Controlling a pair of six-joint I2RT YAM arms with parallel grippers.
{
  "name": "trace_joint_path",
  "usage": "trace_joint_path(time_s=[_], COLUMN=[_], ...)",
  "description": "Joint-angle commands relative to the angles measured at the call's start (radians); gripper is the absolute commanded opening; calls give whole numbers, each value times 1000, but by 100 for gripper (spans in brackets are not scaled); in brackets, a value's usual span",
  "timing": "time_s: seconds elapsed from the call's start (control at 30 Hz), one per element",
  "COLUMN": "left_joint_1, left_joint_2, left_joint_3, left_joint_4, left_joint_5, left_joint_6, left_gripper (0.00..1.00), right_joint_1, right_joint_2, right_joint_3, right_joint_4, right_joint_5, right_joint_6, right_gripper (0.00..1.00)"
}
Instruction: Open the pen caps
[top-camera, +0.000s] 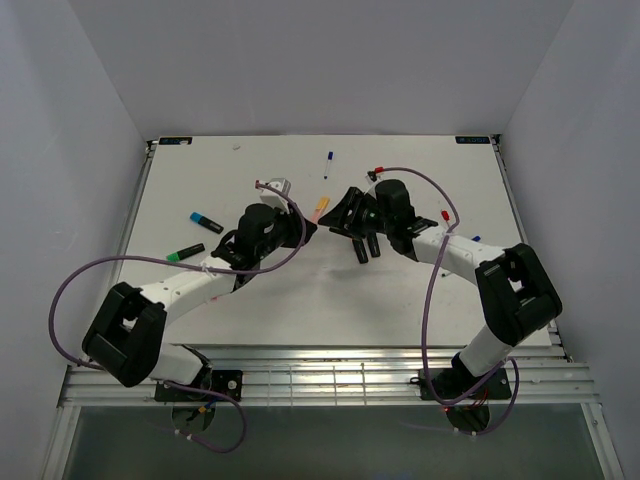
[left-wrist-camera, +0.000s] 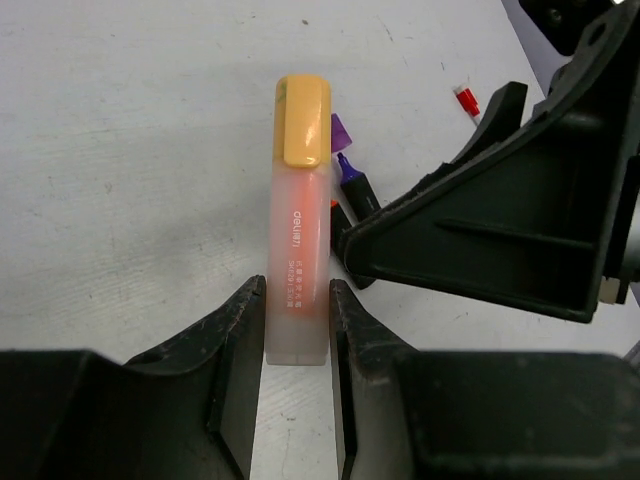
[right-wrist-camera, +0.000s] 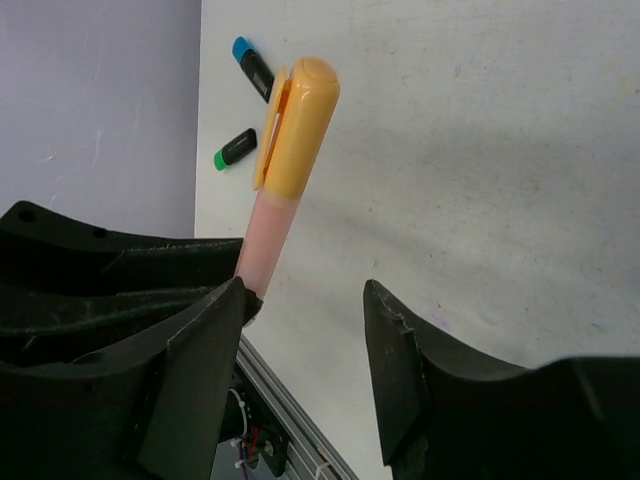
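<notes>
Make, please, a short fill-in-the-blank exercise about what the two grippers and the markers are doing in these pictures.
1. The left gripper is shut on the barrel of a highlighter whose cap is ____ in colour.
2. The right gripper stands beside the highlighter with its jaws ____.
3. The cap sits ____ the highlighter, not yet pulled off.
4. Near the blue-capped marker on the table lies a second marker with a ____ cap.

Missing words: orange; open; on; green.
</notes>
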Motion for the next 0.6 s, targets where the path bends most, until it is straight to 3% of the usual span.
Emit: trace_joint_path(time_s=[0.0, 0.57], left_joint_1=[-17, -22], left_joint_2=[-80, -135], left_joint_3=[-32, -82], left_joint_4=[30, 39], left_joint_5=[-3, 1], left_joint_6=[-13, -7], left_gripper=[0, 0], right_joint_1=[16, 70], right_joint_2=[-1, 85], right_joint_3=[-7, 10], right_joint_4=[103, 180], right_joint_5=[17, 27], right_joint_6=[63, 139], right_gripper=[57, 49])
